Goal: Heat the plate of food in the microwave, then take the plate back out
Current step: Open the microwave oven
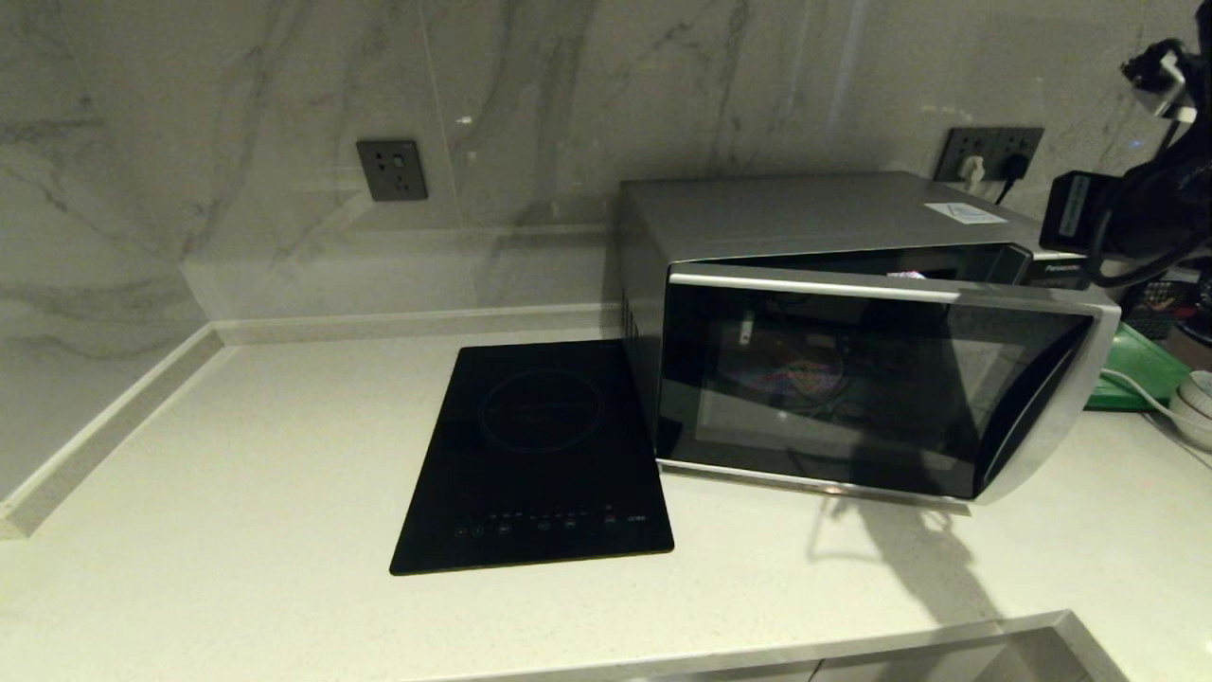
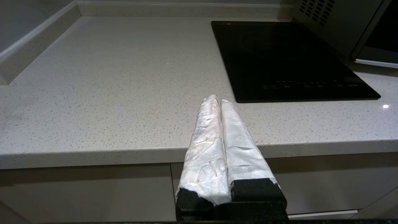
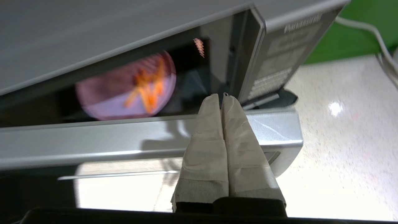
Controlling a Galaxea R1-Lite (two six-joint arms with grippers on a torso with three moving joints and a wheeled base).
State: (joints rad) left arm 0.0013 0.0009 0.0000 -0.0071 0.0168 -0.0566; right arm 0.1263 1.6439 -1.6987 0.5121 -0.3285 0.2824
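The silver-grey microwave [image 1: 805, 218] stands on the counter with its dark glass door [image 1: 852, 379] swung partly open. Inside it lies the lavender plate of food [image 3: 124, 90] with orange sticks, faintly visible through the door glass [image 1: 791, 374] in the head view. My right gripper [image 3: 221, 95] is shut and empty, reaching over the door's top edge [image 3: 155, 137] near its free corner and pushing the door wider open; only the right arm [image 1: 1146, 199] shows in the head view. My left gripper [image 2: 217, 99] is shut and empty, parked before the counter's front edge.
A flat black induction cooktop [image 1: 540, 455] lies left of the microwave. A green tray [image 1: 1136, 369] and white bowls [image 1: 1195, 403] sit to the right, with a white cable across them. Wall sockets [image 1: 391, 170] are behind. The counter's front edge [image 1: 757, 654] is close.
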